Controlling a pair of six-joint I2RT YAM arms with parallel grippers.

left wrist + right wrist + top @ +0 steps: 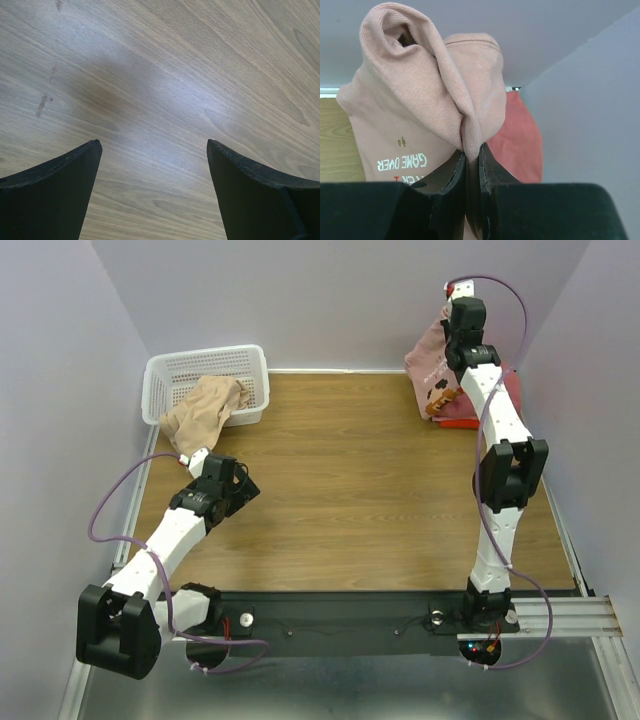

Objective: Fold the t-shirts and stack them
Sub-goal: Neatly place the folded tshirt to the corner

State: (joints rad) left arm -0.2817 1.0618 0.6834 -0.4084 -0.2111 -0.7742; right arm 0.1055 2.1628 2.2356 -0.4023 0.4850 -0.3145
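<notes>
Wood-grain counter (pixel 350 470) between pale lilac walls; at far right corner, right hand (pixel 471 156) pinching a lifted dusty-pink cotton t-shirt (pixel 420 100), salmon-pink shirt (pixel 520 140) behind; left hand (pixel 154 145) spread wide above the counter; beige shirt (pixel 205 405) draped over white plastic lattice basket (pixel 200 365), far left

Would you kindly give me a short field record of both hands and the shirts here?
left hand: open, empty, above bare table
right hand: shut on dusty-pink t-shirt, held up at far right
dusty-pink t-shirt: bunched, print visible
beige t-shirt: spilling over white basket rim, far left
red t-shirt: behind the pink one
</notes>
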